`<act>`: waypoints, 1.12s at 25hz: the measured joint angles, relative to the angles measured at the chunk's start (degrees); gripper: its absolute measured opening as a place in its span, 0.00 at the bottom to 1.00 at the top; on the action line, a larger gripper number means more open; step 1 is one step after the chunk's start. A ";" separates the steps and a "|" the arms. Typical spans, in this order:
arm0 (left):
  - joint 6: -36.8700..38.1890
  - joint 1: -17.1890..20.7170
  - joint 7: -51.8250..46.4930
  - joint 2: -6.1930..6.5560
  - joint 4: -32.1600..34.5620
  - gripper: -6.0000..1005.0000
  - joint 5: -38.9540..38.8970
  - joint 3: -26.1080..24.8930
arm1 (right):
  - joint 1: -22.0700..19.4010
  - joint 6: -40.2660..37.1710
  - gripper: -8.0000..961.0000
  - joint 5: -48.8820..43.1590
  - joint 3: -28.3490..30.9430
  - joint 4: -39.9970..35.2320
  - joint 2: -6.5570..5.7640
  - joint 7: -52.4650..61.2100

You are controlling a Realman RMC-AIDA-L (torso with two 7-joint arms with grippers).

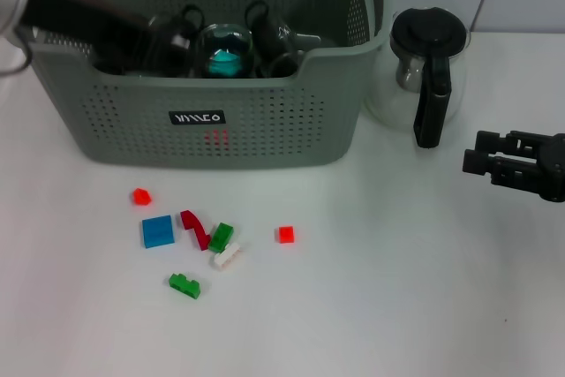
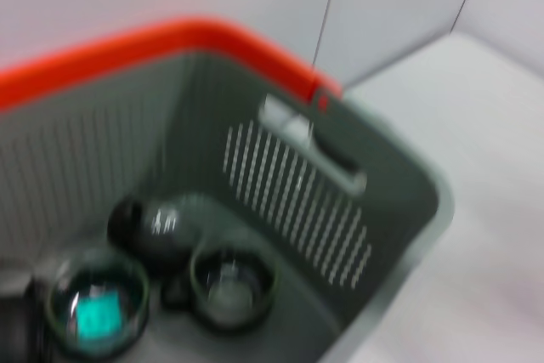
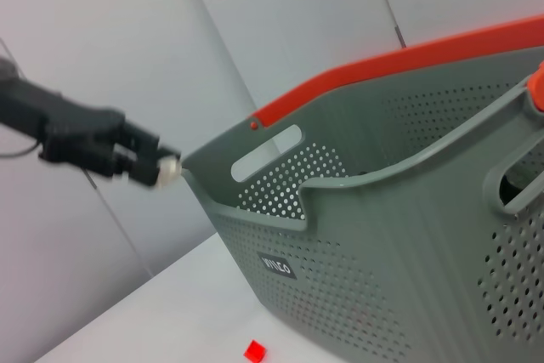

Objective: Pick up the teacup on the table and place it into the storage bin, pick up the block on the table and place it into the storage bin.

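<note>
Grey-green storage bin: left gripper inside, grip unclear; right gripper part open, well apart

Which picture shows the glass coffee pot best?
The head view: the glass coffee pot stands whole beside the storage bin, black lid and handle clear. Neither wrist view shows the pot at all.

white table, pale panelled wall behind
</note>
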 joint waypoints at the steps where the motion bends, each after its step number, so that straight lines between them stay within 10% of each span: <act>1: -0.63 -0.47 0.00 0.21 -0.40 0.44 -0.53 -0.32 | -0.04 0.00 0.63 0.00 0.00 0.00 0.00 0.00; 17: -39.79 -8.43 6.81 2.01 -33.52 0.46 -0.33 7.27 | 0.63 -0.44 0.63 0.06 -0.08 0.00 0.28 -0.01; 28: -55.37 -8.80 9.53 0.85 -44.90 0.47 10.32 15.33 | 0.55 -0.51 0.63 0.09 -0.13 0.00 0.58 0.00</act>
